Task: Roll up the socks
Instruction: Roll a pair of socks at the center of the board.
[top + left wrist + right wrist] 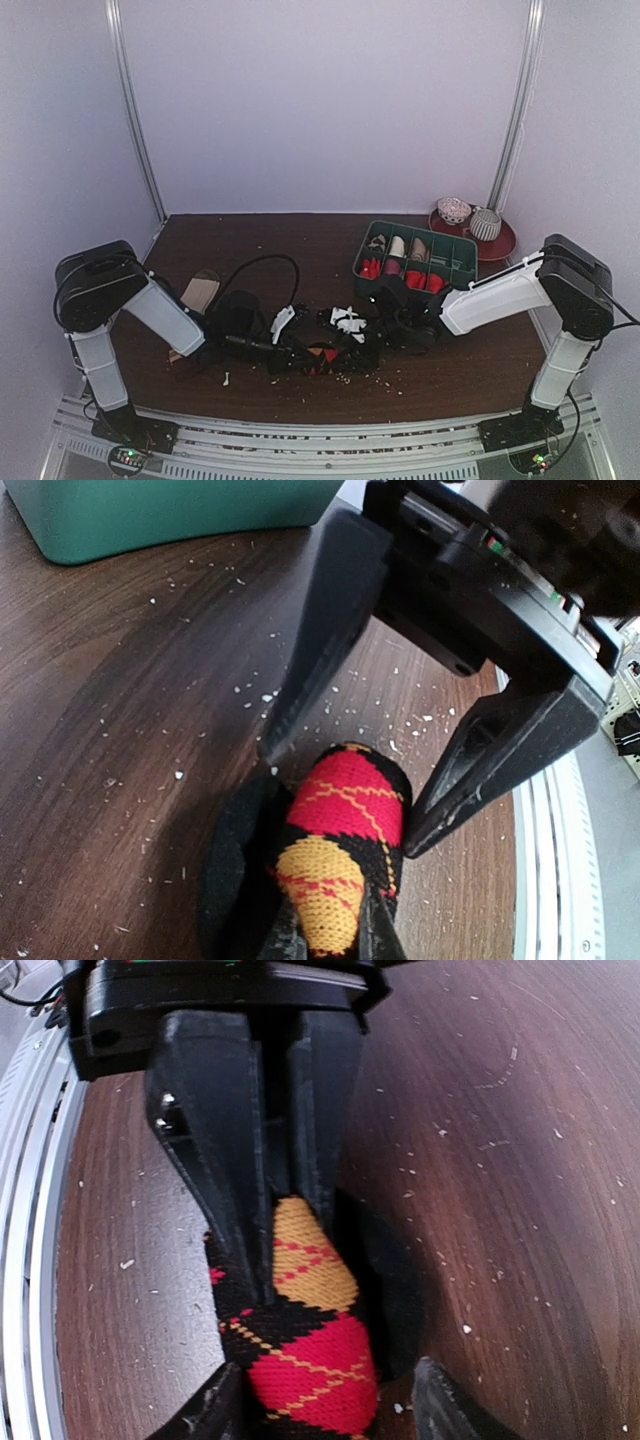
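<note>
The dark wooden counter fills the lower half of the overhead view. The left arm reaches in from the lower left and the right arm from the right edge, and their ends meet at the lower middle of that frame. A green tray with compartments sits on the upper right part of the counter, with red and pale items in it. A red plate lies just behind the tray, bearing two small rounded things. The argyle sock, black with red and orange diamonds, lies bunched on the counter at the lower middle, between the two arm ends. The left fingers are drawn narrow on its orange end, with the fabric pinched between them. The right fingers stand wide apart, one on each side of the sock's red end; whether their tips touch the fabric cannot be told. White specks lie scattered over the wood around the sock
</note>
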